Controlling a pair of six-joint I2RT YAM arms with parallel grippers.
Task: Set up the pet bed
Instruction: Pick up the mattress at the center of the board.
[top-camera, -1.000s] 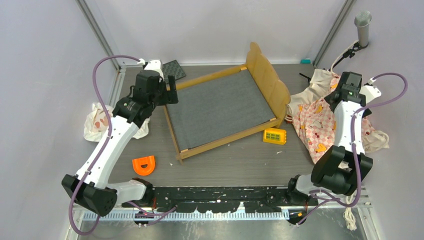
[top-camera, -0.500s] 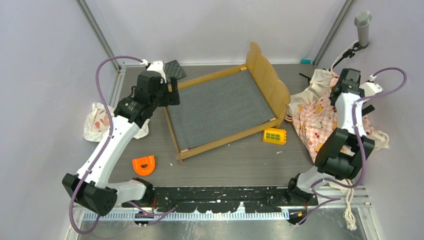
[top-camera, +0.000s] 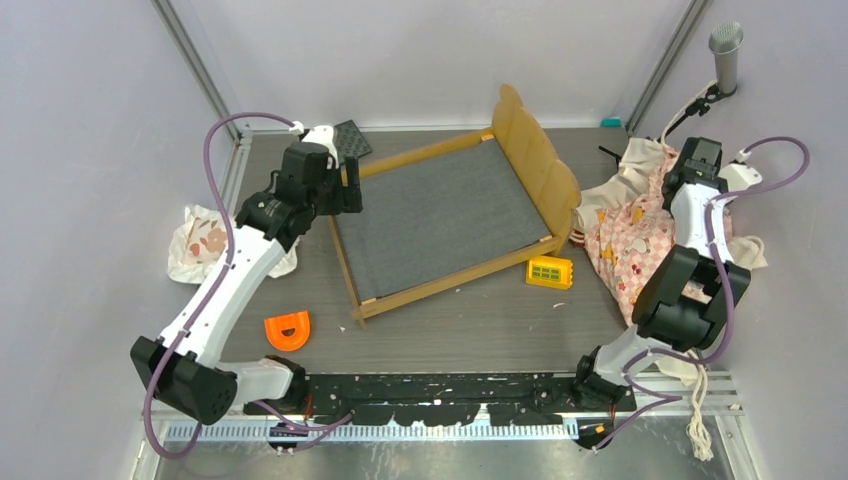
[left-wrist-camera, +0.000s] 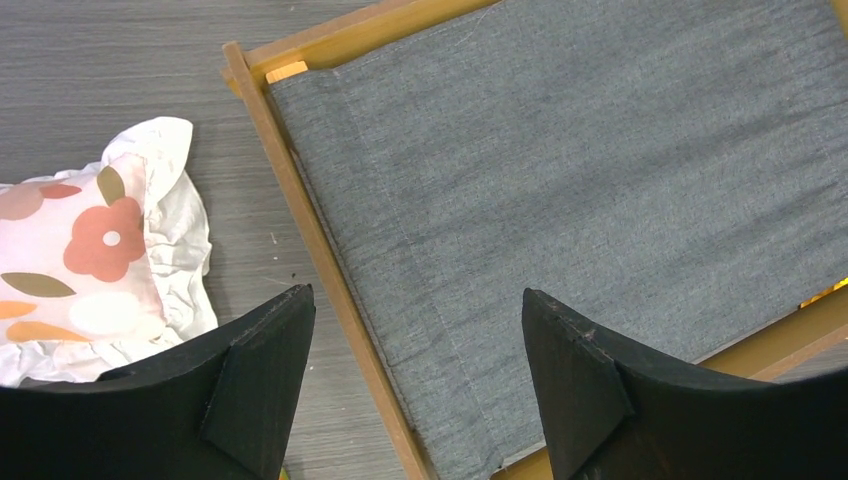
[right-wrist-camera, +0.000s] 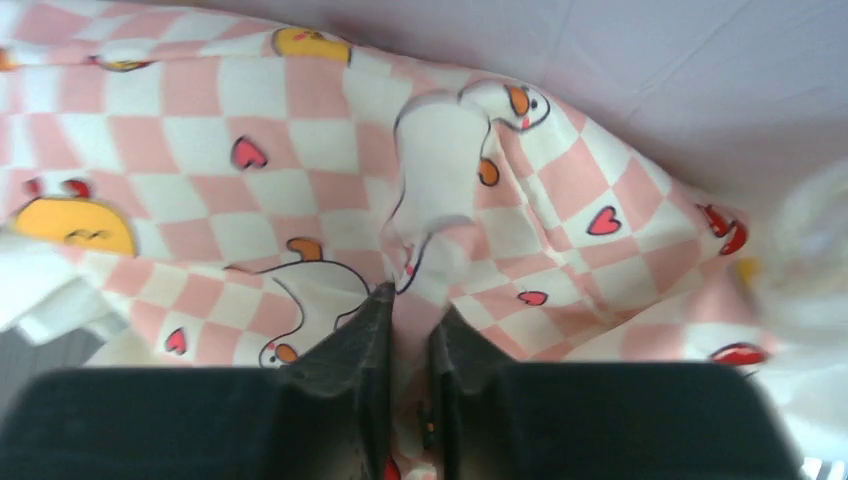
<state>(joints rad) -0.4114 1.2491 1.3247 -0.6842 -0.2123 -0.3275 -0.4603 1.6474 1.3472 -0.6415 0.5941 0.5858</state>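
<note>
The pet bed (top-camera: 445, 210), a tan wooden frame with a wavy headboard and a dark grey mattress panel (left-wrist-camera: 600, 170), lies in the middle of the table. My left gripper (top-camera: 345, 185) hovers open over its foot-end left rail (left-wrist-camera: 310, 240), nothing between the fingers. A floral ruffled pillow (top-camera: 205, 240) lies left of the bed (left-wrist-camera: 90, 260). At the right, the pink-checkered sheet (top-camera: 640, 245) lies bunched. My right gripper (right-wrist-camera: 410, 320) is shut on a fold of that sheet (right-wrist-camera: 300, 170), the fabric pinched between the fingers.
A yellow toy block (top-camera: 549, 271) sits by the bed's near right corner. An orange half-round piece (top-camera: 288, 330) lies near the front left. A black mesh pad (top-camera: 350, 138) rests behind the left arm. A microphone (top-camera: 725, 55) stands at the back right.
My right gripper has closed on the checkered sheet after shifting slightly toward the back. My left gripper has moved a little right, toward the bed's rail, and stays open.
</note>
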